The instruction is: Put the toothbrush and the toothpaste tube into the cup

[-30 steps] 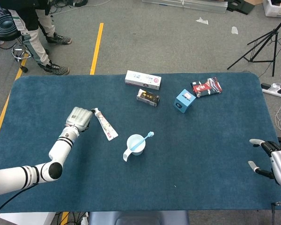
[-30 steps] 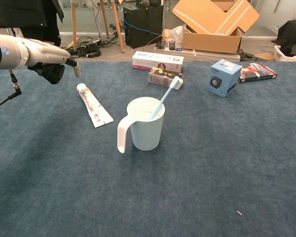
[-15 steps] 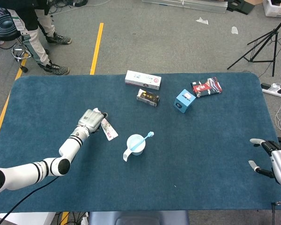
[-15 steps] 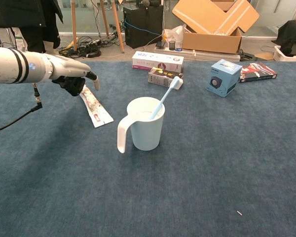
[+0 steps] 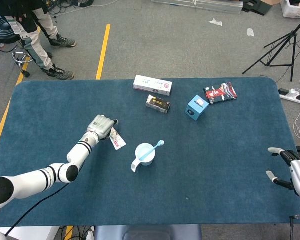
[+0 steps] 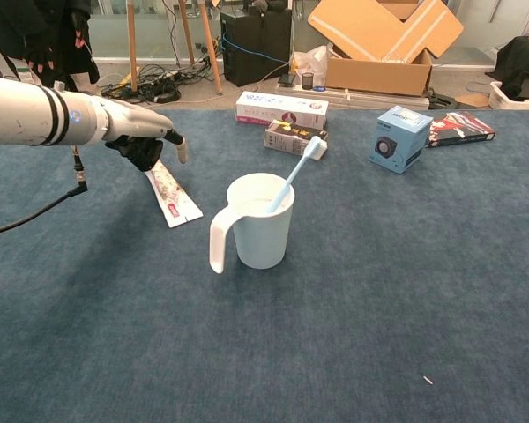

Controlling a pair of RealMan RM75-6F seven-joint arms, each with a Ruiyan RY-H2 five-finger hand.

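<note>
Toothpaste tube (image 6: pixel 175 196) lay flat on the desk (image 6: pixel 379 291) left of the cup (image 6: pixel 260 221), its cap end hidden under the left hand (image 6: pixel 145 138); grip unclear. Toothbrush (image 6: pixel 295 173) stood in cup. Right hand (image 5: pixel 290 170), partly cut off at desk edge, fingers spread, held nothing.

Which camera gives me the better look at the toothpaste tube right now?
The chest view. The toothpaste tube is large there and lies flat on the table, its far end hidden under the left hand. In the head view the tube is small: only its near end shows past that hand.
</note>
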